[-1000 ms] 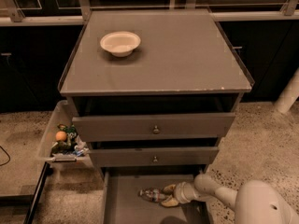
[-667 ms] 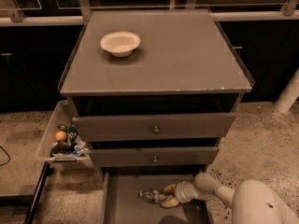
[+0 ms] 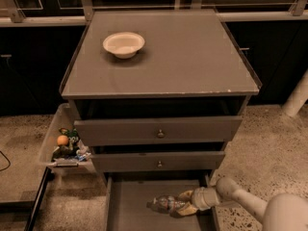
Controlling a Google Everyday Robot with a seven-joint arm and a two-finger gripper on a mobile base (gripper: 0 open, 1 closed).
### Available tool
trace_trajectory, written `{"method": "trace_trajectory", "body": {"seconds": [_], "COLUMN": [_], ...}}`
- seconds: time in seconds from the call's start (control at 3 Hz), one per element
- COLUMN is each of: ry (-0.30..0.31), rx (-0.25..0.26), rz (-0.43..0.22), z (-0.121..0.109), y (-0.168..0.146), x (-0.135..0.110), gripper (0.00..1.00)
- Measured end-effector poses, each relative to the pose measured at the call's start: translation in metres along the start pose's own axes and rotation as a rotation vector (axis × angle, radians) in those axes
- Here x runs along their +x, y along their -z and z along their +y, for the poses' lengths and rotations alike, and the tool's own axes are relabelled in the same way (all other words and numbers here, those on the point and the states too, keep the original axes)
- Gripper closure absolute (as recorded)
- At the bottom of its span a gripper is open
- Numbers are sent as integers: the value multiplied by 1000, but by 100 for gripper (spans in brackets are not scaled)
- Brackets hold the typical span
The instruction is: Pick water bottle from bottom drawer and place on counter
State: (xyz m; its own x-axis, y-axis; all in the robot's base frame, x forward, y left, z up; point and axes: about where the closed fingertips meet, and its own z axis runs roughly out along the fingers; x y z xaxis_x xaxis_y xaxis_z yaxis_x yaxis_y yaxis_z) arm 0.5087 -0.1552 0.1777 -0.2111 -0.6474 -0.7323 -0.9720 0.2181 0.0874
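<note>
The water bottle (image 3: 163, 204) is held on its side just off the floor of the bottom drawer (image 3: 130, 211), cap pointing left. My gripper (image 3: 185, 203) reaches in from the right, low in the drawer, with one finger above and one below the bottle's right end; it is closed around the bottle. The white arm (image 3: 250, 206) runs off to the lower right. The counter (image 3: 192, 57) is the grey-brown cabinet top above, with a chipped front edge.
A white bowl (image 3: 123, 44) sits on the counter's back left. Two upper drawers with round knobs (image 3: 160, 134) stand slightly open above the bottom drawer. A clear bin (image 3: 65, 146) with small items stands on the terrazzo floor at the left.
The gripper and the bottle have risen slightly; the arm has shifted slightly right within the drawer.
</note>
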Motion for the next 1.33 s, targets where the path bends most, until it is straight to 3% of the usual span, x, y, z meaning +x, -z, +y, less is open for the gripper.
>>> {"method": "trace_trajectory", "body": {"seconds": [0.33,0.67,1.0,1.33], "ry": [41,103,103,145], "rx": [34,91,90,73], "rz": [-17,17,17,43], "z": [8,11,11,22], "y": [59,124,123,114], "x": [-16,-46,-46,-52], "gripper": [100,100,100,100]}}
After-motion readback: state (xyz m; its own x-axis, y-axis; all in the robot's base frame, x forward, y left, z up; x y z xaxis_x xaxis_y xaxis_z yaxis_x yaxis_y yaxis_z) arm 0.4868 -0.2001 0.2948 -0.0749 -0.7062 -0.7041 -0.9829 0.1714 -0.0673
